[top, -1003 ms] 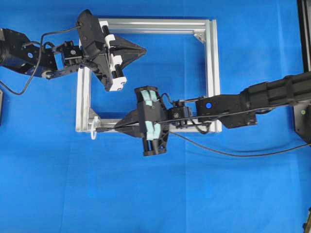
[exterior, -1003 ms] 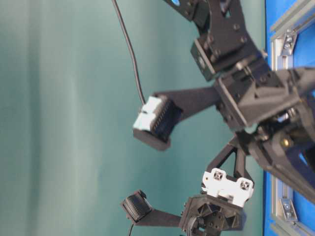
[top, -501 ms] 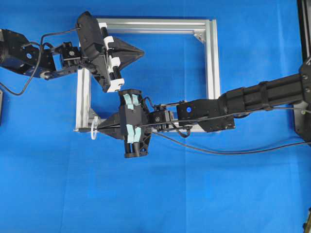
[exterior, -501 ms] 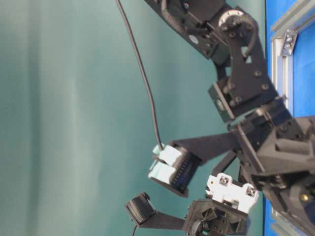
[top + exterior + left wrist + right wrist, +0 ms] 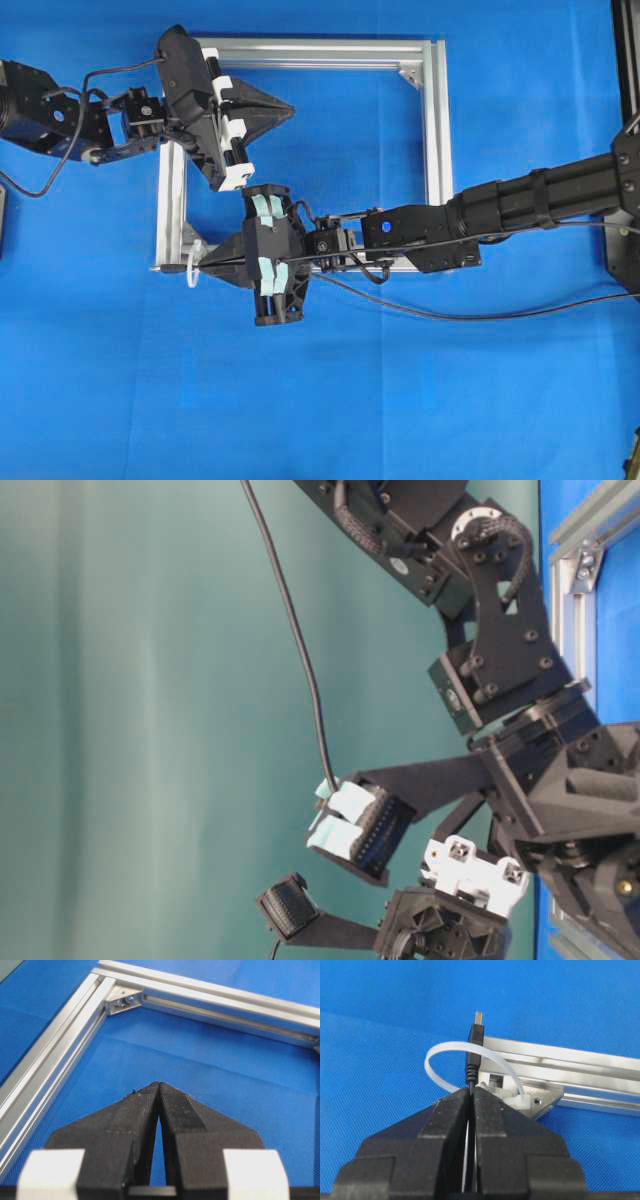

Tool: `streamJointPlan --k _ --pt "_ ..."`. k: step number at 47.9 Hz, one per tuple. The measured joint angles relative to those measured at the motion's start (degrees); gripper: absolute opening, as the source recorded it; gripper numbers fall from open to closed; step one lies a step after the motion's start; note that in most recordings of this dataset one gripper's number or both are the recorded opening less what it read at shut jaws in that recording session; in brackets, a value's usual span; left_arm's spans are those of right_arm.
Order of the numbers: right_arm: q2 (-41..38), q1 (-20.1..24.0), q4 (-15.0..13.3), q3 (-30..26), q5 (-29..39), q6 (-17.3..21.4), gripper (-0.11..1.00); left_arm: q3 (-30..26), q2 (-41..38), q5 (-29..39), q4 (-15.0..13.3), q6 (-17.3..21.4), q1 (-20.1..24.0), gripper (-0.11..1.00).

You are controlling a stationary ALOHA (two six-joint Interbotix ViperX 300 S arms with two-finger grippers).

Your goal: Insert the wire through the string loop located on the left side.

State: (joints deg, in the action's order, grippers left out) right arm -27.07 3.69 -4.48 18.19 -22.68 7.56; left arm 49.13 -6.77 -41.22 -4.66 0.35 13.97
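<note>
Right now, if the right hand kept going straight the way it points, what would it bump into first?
Probably the white string loop. The right hand is shut on the wire, whose plug already stands at the loop, by the metal frame. Depth is hard to judge.

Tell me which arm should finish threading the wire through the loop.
Right. Its tool already pinches the wire, plug tip at the loop. The left tool is shut, empty, inside the frame.

Right end effector (image 5: 205, 265) covering part of the aluminium frame (image 5: 432, 150) rail, the wire (image 5: 475, 1055) disappearing between its closed fingers, the string loop (image 5: 451, 1050) partly hiding behind the plug
</note>
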Motion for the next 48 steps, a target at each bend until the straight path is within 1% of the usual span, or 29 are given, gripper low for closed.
streamJointPlan --k 10,19,32,43,48 --pt "0.0 -0.35 -0.09 -0.79 0.18 -0.35 -0.1 1.93 2.02 0.0 -0.09 -0.09 0.97 0.0" --pt "0.0 -0.44 -0.26 -0.88 0.18 -0.26 -0.1 7.91 6.86 0.0 -0.26 -0.18 3.43 0.0" --pt "0.0 -0.35 -0.26 -0.88 0.18 -0.26 -0.1 17.31 15.38 0.0 -0.26 -0.18 3.78 0.0" --pt "0.0 -0.44 -0.26 -0.97 0.18 -0.26 -0.1 22.41 22.41 0.0 -0.26 -0.18 3.96 0.0" --pt "0.0 -0.35 -0.26 -0.97 0.18 -0.26 -0.1 23.2 24.26 0.7 -0.26 -0.18 3.87 0.0"
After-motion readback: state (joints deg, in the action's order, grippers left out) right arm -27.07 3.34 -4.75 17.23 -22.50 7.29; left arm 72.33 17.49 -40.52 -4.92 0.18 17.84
